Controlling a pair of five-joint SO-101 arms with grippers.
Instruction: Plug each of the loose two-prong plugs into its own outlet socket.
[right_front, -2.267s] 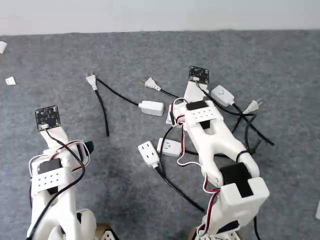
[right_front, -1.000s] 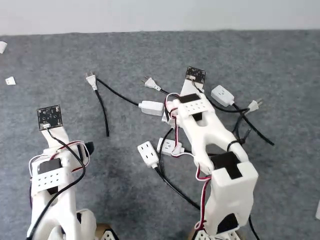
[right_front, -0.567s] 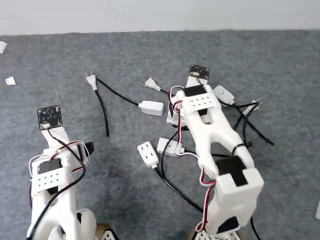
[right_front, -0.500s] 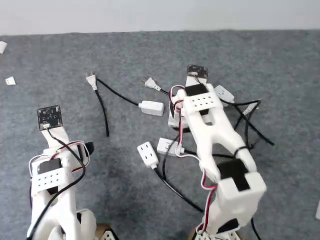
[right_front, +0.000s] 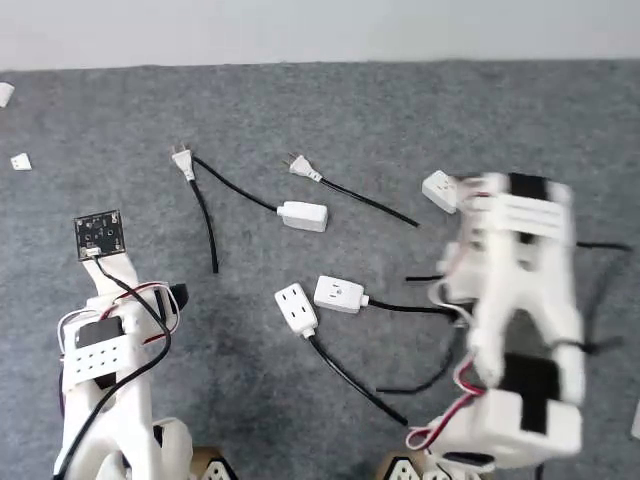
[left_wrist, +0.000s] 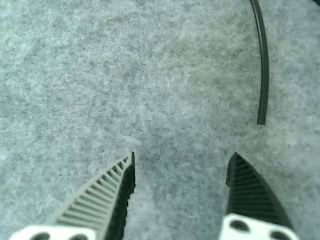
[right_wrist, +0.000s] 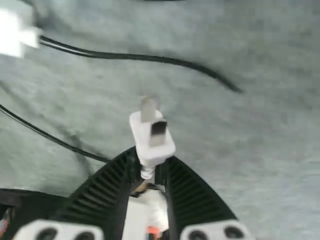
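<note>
**Asker:** Which claw has something in it?

**Me:** My right claw (right_wrist: 150, 159). It is clamped on a white plug (right_wrist: 151, 134) at the cord end. Both prongs point away from me, over the grey worktop (right_wrist: 260, 150). A black cord (right_wrist: 150, 57) lies on the worktop past the prongs.

**Asker:** And the other one?

**Me:** My left claw (left_wrist: 183, 159) is spread wide with nothing between its fingers, low over bare worktop. A cut cord end (left_wrist: 261, 117) lies near one finger, not touching it.

**Asker:** Where are the sockets?

**Me:** Take the centre socket (right_front: 340, 293) as the mark, lying flat with its lead running off toward my right arm (right_front: 520, 300).
- The near socket (right_front: 296, 307) lies just beside it, on the side of my left arm (right_front: 100, 350), slots up.
- The far socket (right_front: 302, 216) lies beyond the centre socket, away from both my arms.
- The side socket (right_front: 440, 190) is farther out than that and off toward my right arm, close by the arm's upper end.

**Asker:** Any plugs lying loose?

**Me:** Two, both farther from me than the centre socket.
- The first plug (right_front: 298, 166) lies almost straight beyond the centre socket, past the far socket. Its lead (right_front: 370, 200) runs slantwise toward my right arm's side.
- The end plug (right_front: 182, 160) lies about as far out, but well off toward my left arm's side.

I cannot tell from above where my right claw hangs relative to the centre socket.
</note>
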